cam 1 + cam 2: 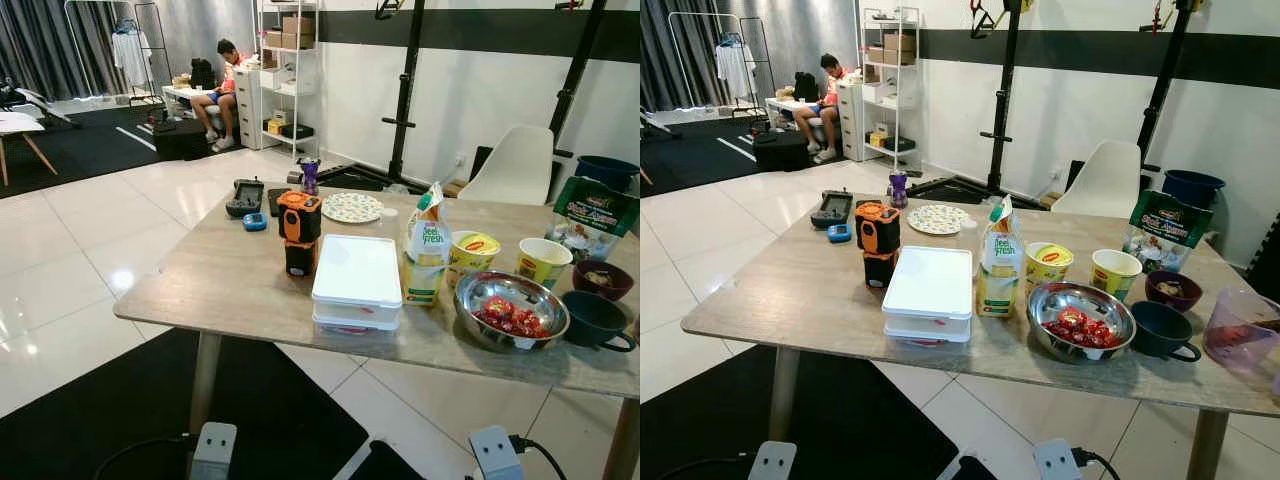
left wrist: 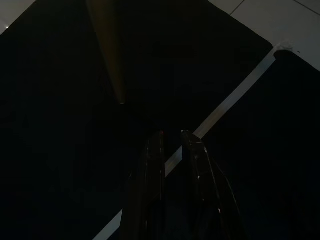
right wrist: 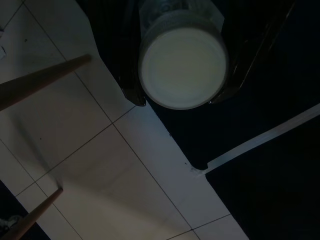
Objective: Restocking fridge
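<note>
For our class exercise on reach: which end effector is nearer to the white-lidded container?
Right. The right end effector is clamped on the white-lidded container itself; the left end effector hangs apart from it, over the dark mat.

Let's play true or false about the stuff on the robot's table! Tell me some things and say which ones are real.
1. The metal bowl has red things in it. True.
2. The white lidded box sits on the floor. False: it sits on the wooden table, beside the juice carton.
3. The two yellow cups stand behind the metal bowl. True.
4. The right gripper holds nothing. False: in the right wrist view its fingers are shut on a round white-lidded container, down over the floor.
5. The patterned plate is stacked on the white box. False: it lies farther back on the table, by itself.
</note>
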You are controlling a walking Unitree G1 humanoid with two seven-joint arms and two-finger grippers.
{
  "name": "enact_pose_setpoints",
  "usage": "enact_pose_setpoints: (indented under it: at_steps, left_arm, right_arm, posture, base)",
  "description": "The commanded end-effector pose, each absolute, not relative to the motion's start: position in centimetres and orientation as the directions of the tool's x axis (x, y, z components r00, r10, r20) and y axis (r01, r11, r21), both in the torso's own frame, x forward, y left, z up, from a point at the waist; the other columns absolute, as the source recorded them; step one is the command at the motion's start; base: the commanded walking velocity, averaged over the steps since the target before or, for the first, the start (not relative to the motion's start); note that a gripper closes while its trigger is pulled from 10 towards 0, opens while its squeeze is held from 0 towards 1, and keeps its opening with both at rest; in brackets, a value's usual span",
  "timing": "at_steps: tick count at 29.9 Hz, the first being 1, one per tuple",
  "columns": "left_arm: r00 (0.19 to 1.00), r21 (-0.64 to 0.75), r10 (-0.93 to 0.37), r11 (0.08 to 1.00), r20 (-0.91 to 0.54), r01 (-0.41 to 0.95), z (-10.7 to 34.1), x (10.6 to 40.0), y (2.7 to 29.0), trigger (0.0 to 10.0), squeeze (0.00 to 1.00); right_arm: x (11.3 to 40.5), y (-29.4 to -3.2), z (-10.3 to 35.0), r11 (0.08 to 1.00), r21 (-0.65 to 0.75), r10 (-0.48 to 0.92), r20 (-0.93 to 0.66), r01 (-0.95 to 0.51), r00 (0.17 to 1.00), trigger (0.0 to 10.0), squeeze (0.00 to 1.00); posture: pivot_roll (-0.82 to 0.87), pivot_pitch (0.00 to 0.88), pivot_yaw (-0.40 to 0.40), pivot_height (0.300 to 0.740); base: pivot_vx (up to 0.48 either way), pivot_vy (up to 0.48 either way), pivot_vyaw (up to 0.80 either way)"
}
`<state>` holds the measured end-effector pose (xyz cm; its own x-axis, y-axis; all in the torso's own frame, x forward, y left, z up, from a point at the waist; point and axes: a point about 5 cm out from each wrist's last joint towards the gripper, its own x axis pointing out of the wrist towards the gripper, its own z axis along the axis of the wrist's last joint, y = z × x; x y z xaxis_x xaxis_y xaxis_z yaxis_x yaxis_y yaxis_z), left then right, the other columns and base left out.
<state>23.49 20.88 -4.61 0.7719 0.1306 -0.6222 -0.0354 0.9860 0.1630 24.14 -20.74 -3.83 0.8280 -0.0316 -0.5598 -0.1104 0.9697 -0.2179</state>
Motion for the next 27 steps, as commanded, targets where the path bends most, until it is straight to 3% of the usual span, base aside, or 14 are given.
enact_pose_setpoints:
  at_steps: [1,27]
  left_arm:
    - [0.766,0.184,0.133,0.983,-0.630,-0.019,-4.6,23.5,21.4,10.0,0.00]
    - [0.760,0.179,0.159,0.982,-0.630,-0.057,-4.2,23.9,22.0,10.0,0.00]
  right_arm:
    - [24.5,-21.2,-3.4,0.971,-0.223,-0.051,-0.535,-0.083,0.843,10.0,0.00]
    - [23.2,-21.0,-4.5,0.981,-0.193,-0.099,-0.572,-0.016,0.814,10.0,0.00]
  posture:
    - [-0.03,0.000,-0.013,0.740]
    - [-0.02,0.006,-0.011,0.740]
  base:
    - [0.000,0.000,0.00]
    - [0.000,0.000,0.00]
